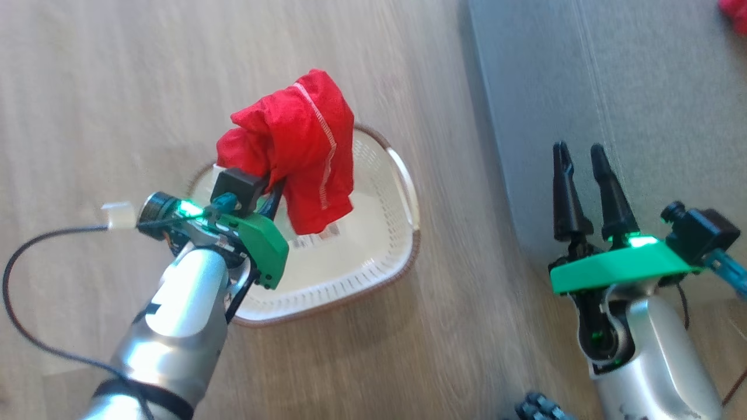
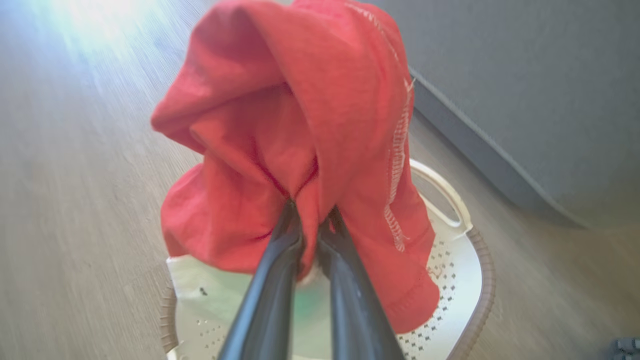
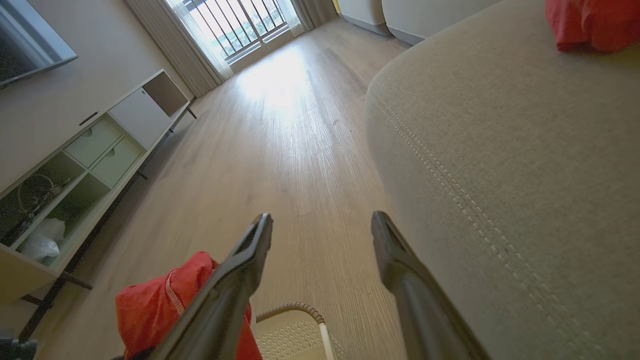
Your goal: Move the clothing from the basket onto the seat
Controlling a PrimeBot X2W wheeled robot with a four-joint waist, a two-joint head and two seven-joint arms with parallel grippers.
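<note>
Carry step: garment up out of basket.
Left gripper (image 2: 311, 220): fingers pinched shut on bright red soft fabric garment (image 1: 303, 146), hanging above cream-white perforated plastic basket (image 1: 379, 256). Right gripper (image 1: 578, 149): fingers wide, empty. Next probably calls for a swing over the large grey upholstered seat (image 1: 613, 87), then release.
</note>
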